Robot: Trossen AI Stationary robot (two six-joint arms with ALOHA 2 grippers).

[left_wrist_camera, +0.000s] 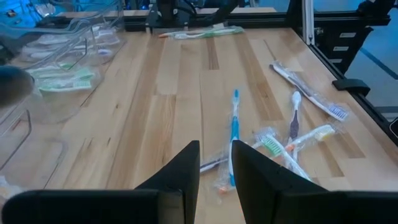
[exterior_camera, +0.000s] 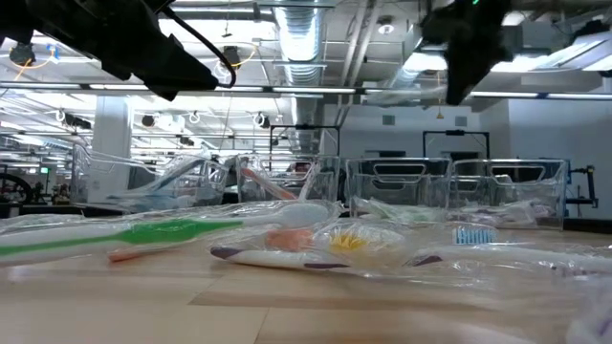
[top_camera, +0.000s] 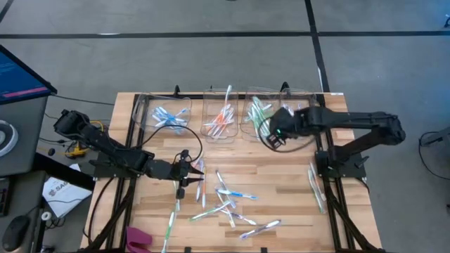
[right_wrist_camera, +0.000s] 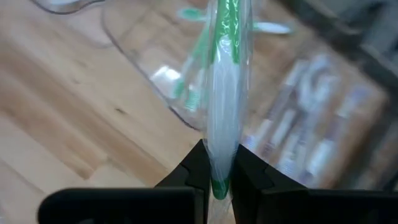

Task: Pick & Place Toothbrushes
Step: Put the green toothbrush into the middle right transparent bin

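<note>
Several toothbrushes in clear wrappers lie scattered on the wooden table's near half. Four clear bins stand along the far edge, and the left three hold blue, orange and green brushes. My right gripper hangs above the green bin's near wall, shut on a green toothbrush. My left gripper hovers left of the scattered brushes with a narrow gap between its fingers. A blue toothbrush shows on the table through that gap. My right gripper pinches the wrapped green toothbrush at one end between its two fingers. The fingers slant steeply down, and the brush runs on along them past the tips. It is lifted clear, with its free end over the green bin.
More wrapped brushes lie by the right arm's base. A pink object sits at the near left corner. Black frame rails run along the table's sides. Bare wood lies between the bins and the scattered brushes.
</note>
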